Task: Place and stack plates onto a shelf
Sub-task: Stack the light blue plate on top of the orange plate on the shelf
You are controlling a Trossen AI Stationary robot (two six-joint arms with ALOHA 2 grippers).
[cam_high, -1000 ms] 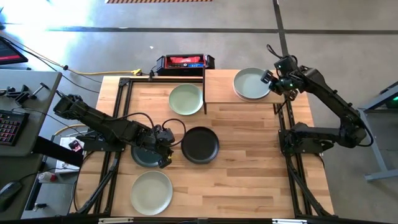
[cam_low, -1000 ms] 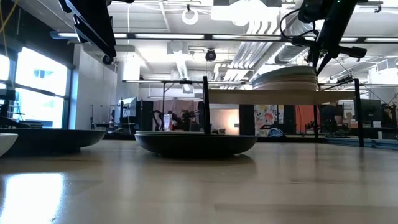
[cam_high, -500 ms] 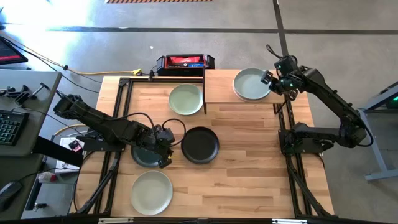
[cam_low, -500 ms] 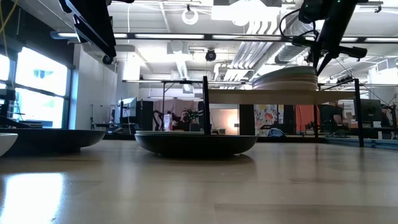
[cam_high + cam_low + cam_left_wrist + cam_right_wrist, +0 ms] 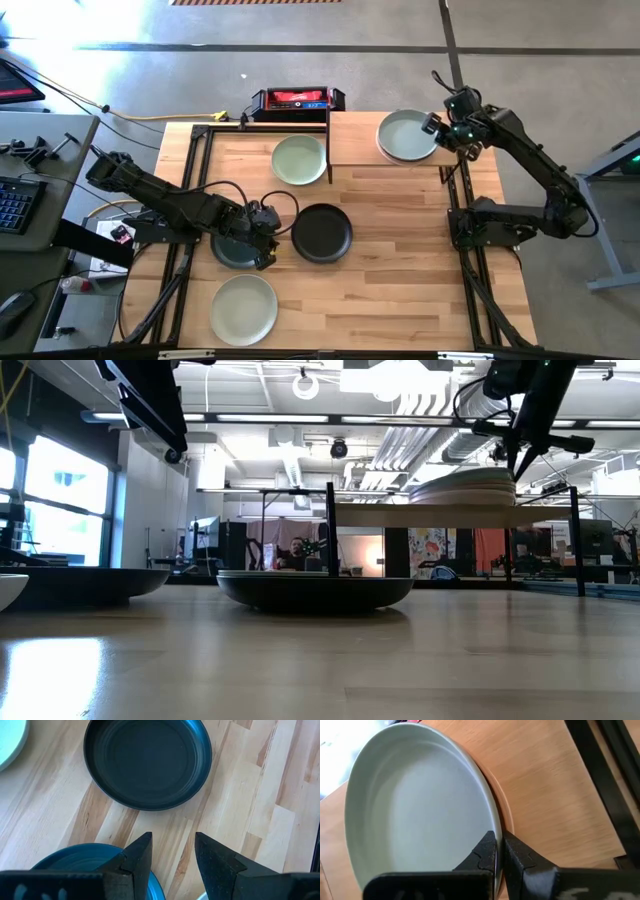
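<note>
Right gripper (image 5: 437,130) was over the right end of the shelf (image 5: 352,140), at the right-hand rim of the grey-green plate (image 5: 407,134). In the right wrist view its fingers (image 5: 487,851) were pinched nearly together on that plate's rim (image 5: 410,815), one finger inside the rim and one outside. The plate was the top one of a stack on the shelf; the edge of a peach-coloured plate (image 5: 504,815) showed beneath it. In the low view the stack (image 5: 462,487) sat on the shelf board (image 5: 440,515), with the right arm coming down to its right edge.

Left gripper (image 5: 262,243) hung well above the right edge of the dark teal plate (image 5: 232,250) on the tabletop (image 5: 400,260). In the left wrist view its fingers (image 5: 142,855) stood apart with bare wood between them and held nothing; the teal rim (image 5: 75,857) lay just beside one fingertip. It was not in contact with it.

Black plate (image 5: 321,233) lay on the tabletop just right of the teal plate, apart from it. One pale green plate (image 5: 299,160) lay on the tabletop against the left end of the shelf. Another pale green plate (image 5: 243,309) lay near the front edge, below the teal plate.
</note>
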